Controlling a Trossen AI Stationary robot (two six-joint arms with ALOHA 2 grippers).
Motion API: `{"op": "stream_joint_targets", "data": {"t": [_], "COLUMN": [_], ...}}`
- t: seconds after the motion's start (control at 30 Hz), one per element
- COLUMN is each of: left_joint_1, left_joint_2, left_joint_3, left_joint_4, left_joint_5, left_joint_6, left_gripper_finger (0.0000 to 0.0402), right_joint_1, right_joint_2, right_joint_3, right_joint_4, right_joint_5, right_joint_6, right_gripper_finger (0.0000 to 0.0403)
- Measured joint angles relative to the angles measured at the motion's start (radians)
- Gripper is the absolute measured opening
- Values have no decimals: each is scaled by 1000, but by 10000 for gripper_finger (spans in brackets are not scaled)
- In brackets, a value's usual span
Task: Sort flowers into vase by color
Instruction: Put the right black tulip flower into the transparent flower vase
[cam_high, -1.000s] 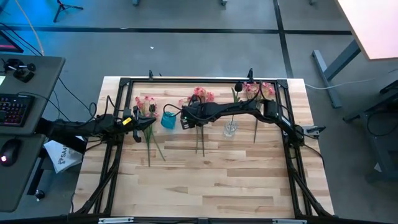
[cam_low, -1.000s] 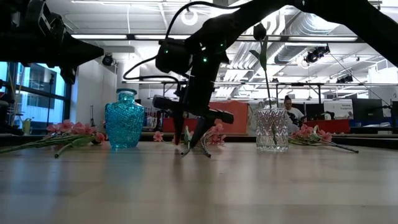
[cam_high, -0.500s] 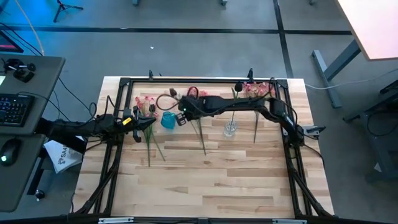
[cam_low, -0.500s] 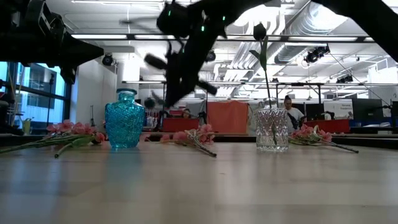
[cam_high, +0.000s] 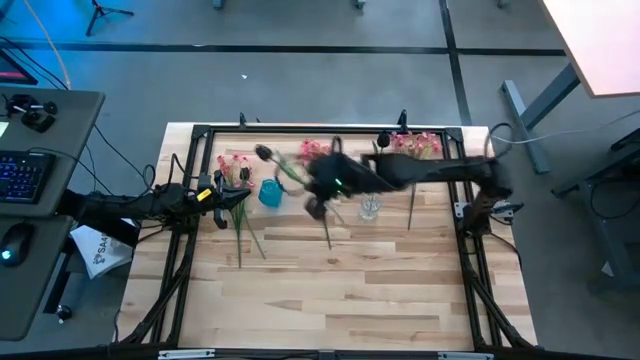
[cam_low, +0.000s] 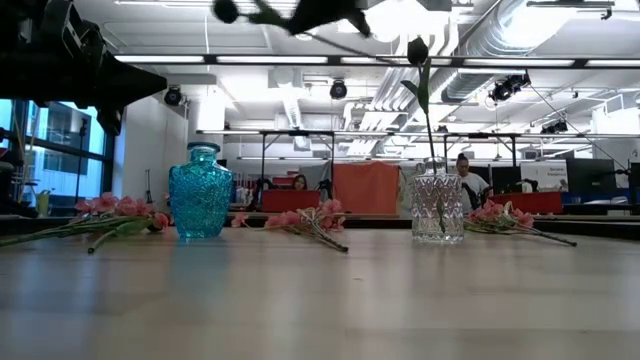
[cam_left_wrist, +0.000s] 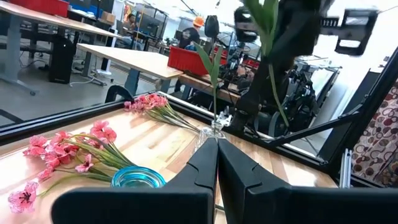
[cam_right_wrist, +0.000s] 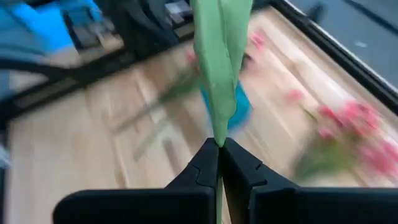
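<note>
Dark tulip (cam_high: 272, 160) now aloft, right fingers (cam_right_wrist: 208, 163).

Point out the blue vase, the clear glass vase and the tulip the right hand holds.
blue vase (cam_low: 200, 195): low view, on its textured belly.
clear glass vase (cam_low: 438, 208): low view, on its cut-glass wall.
tulip (cam_right_wrist: 219, 68): right wrist view, on its green leaf above the shut fingers.

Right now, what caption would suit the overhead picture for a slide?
Right gripper carries a dark tulip above the table, between blue vase and clear vase; left gripper waits beside pink flowers.
</note>
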Motion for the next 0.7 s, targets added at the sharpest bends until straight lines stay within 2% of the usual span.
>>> {"op": "stream_joint_targets", "data": {"t": [0.13, 0.23, 0.3, 0.43, 0.5, 0.6, 0.7], "left_joint_1": [0, 0, 0, 0, 0, 0, 0], "left_joint_2": [0, 0, 0, 0, 0, 0, 0], "left_joint_3": [0, 0, 0, 0, 0, 0, 0], "left_joint_4": [0, 0, 1, 1, 0, 0, 0], "left_joint_5": [0, 0, 0, 0, 0, 0, 0], "left_joint_6": [0, 0, 0, 0, 0, 0, 0], "left_gripper_finger": [1, 1, 1, 1, 1, 1, 1], "right_joint_1": [87, 173, 235, 332, 350, 332, 293], "right_joint_2": [-195, -364, -463, -585, -604, -609, -608], "right_joint_3": [-261, -480, -627, -897, -1010, -1135, -1196], "right_joint_4": [66, 284, 487, 1002, 1227, 1386, 1466], "right_joint_5": [22, 52, 127, 333, 397, 444, 488], "right_joint_6": [125, 188, 181, -14, -148, -364, -445], "right_gripper_finger": [1, 1, 1, 0, 0, 0, 0]}}
